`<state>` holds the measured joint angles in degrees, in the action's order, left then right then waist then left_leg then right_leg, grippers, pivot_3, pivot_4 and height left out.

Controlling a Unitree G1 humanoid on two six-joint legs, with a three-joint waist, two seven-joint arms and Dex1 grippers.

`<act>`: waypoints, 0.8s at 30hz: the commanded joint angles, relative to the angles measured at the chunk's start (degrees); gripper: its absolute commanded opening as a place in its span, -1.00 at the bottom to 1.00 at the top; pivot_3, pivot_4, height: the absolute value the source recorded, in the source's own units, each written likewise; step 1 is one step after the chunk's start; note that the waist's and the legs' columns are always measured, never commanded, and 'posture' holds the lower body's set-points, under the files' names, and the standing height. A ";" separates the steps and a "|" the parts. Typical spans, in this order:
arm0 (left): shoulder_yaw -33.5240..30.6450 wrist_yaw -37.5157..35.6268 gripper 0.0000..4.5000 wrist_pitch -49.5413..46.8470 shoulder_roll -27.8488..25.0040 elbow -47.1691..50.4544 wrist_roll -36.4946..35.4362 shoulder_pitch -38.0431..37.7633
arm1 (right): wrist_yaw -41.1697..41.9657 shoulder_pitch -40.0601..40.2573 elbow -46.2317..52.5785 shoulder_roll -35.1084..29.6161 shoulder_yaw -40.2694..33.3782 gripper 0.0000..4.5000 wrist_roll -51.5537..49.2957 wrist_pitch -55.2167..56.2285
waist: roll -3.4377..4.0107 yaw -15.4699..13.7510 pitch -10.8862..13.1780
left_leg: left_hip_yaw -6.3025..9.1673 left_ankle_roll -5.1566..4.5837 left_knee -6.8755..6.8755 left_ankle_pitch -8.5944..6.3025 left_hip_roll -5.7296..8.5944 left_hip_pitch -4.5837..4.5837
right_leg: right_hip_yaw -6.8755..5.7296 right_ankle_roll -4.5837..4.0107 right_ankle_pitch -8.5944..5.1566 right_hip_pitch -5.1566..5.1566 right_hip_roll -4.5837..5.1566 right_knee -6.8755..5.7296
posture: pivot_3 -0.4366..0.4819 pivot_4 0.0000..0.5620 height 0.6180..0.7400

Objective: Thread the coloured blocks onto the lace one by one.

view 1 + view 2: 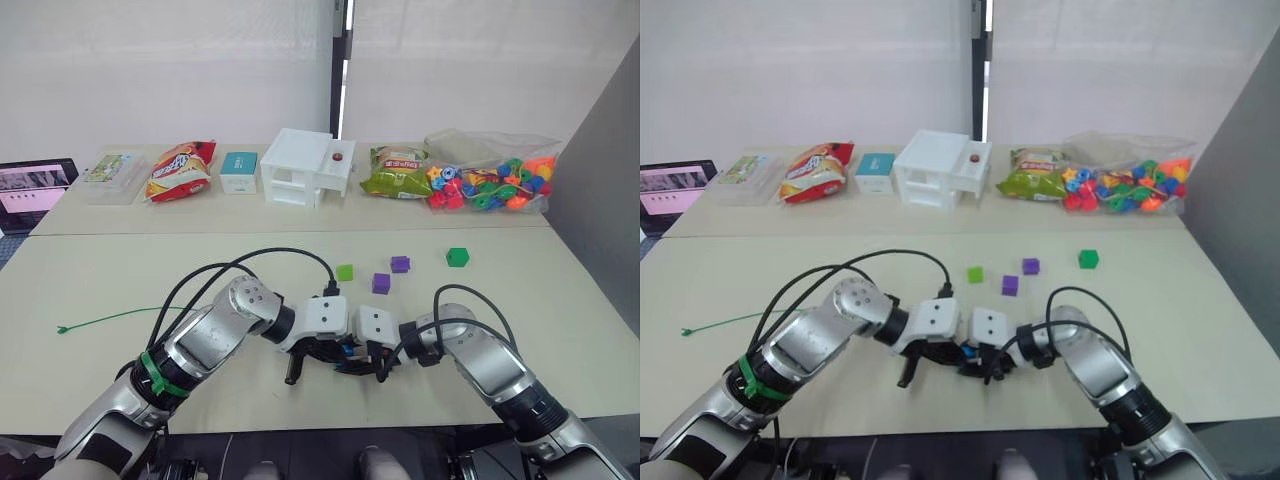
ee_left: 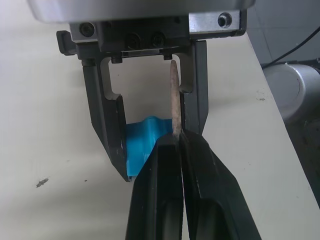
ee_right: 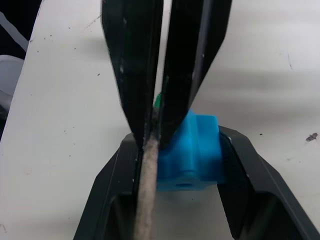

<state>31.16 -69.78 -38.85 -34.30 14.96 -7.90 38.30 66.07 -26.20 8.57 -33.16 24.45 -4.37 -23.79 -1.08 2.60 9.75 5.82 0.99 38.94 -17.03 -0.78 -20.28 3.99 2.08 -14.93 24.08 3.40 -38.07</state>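
Left gripper (image 2: 179, 137) clamped tight on the brownish needle tip (image 2: 174, 97) of the lace (image 1: 110, 319), fingers pressed together around it. Right gripper (image 3: 187, 150) closed on the blue block (image 3: 192, 152), one finger on each side of it, facing the left gripper head-on near the front edge of the table (image 1: 560, 300). Tip ran alongside the blue block between the right gripper's fingers, just beside the cube; could not tell whether it had entered the hole. Green cord of the lace trailed off across the table to the robot's left, its far end well apart from both grippers. Further back on the table lay the light green block (image 1: 345, 272), two purple blocks (image 1: 381, 283) (image 1: 400, 264) and the dark green block (image 1: 457, 257), spaced apart in a loose row. Beyond them, on the rear table: clear bag of mixed beads (image 1: 495, 180), green snack bag (image 1: 395, 172), white box (image 1: 300, 165), small teal box (image 1: 239, 170), red snack bag (image 1: 180, 170), clear container (image 1: 113, 173)
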 commanded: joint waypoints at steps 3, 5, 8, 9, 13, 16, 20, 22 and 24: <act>-1.35 -3.47 -1.00 2.21 -6.66 0.39 0.76 0.25 | -0.16 0.93 1.28 -1.13 0.09 -0.39 0.33 -0.19 | 0.00 0.07 0.00 | 0.00 0.00 -0.01 0.00 -0.01 0.00 | 0.00 0.00 0.00 0.03 -0.01 0.01 | -0.05 -0.47 1.00; -1.34 -4.66 -1.00 2.09 -8.82 -0.33 0.77 0.80 | -0.15 0.89 1.01 -1.26 0.09 -0.39 0.39 0.09 | 0.00 -0.05 0.00 | 0.00 0.00 -0.01 0.00 0.00 0.00 | 0.00 0.00 0.00 0.02 0.00 0.00 | -0.05 -0.47 1.00; -1.56 -7.80 -1.00 0.63 -11.26 -1.08 -0.31 2.36 | 0.29 0.68 0.87 -1.57 0.09 -0.39 0.16 0.32 | 0.00 -0.24 0.00 | 0.00 0.00 0.00 0.00 0.01 -0.01 | -0.01 0.00 0.00 -0.02 0.01 0.04 | -0.05 -0.47 1.00; -1.39 -8.83 -1.00 0.16 -11.88 -1.30 -0.28 3.03 | 0.64 0.59 0.80 -1.73 0.08 -0.39 0.04 0.62 | 0.00 -0.26 0.00 | 0.00 0.00 0.00 0.00 0.01 -0.02 | -0.02 0.00 0.00 -0.02 0.01 0.04 | -0.05 -0.47 1.00; 2.42 -12.61 -1.00 -0.65 -14.28 -1.78 3.19 6.23 | 1.97 0.13 -0.13 -2.15 -0.08 -0.39 -0.45 2.11 | 0.00 -0.20 0.00 | 0.00 0.00 0.00 0.00 0.02 -0.03 | -0.02 0.01 0.00 -0.01 0.01 0.06 | -0.05 -0.47 1.00; 4.69 -13.07 -1.00 -3.47 -13.21 -2.03 4.34 8.53 | 1.75 -0.42 -0.76 -1.59 -0.08 -0.39 -0.21 2.50 | 0.00 -0.16 0.00 | -0.01 0.00 -0.01 0.00 0.02 -0.03 | -0.02 0.01 0.00 -0.01 0.01 0.04 | -0.05 -0.47 1.00; 5.91 -12.63 -1.00 -6.70 -10.76 -1.48 4.19 10.02 | 1.56 -0.34 -0.41 -1.32 0.19 -0.39 -0.13 2.52 | -0.01 -0.16 0.01 | 0.00 0.00 0.00 0.00 0.02 -0.04 | -0.02 0.01 0.00 0.00 0.01 0.04 | -0.05 -0.47 1.00; 6.42 -11.68 -1.00 -7.93 -9.45 -1.60 4.46 10.59 | 1.44 -0.09 0.13 -1.30 0.35 -0.39 -0.09 2.28 | -0.01 -0.16 0.01 | 0.00 0.00 0.00 0.00 0.01 -0.04 | -0.02 0.01 0.00 0.00 0.01 0.03 | -0.05 -0.47 1.00; 6.63 -11.27 -1.00 -8.29 -8.75 -1.58 4.52 10.87 | 1.38 0.10 0.55 -1.32 0.49 -0.39 -0.08 2.08 | -0.01 -0.16 0.01 | 0.00 0.00 0.00 0.00 0.01 -0.04 | -0.02 0.01 0.00 0.00 0.00 0.02 | -0.05 -0.47 1.00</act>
<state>37.73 -81.47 -46.62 -43.20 12.53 -4.09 48.00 67.44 -26.31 7.92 -34.33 24.49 -4.70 -21.53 -1.09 2.45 9.75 5.82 0.99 38.94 -17.03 -0.77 -20.32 3.97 2.08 -14.93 24.08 3.40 -38.04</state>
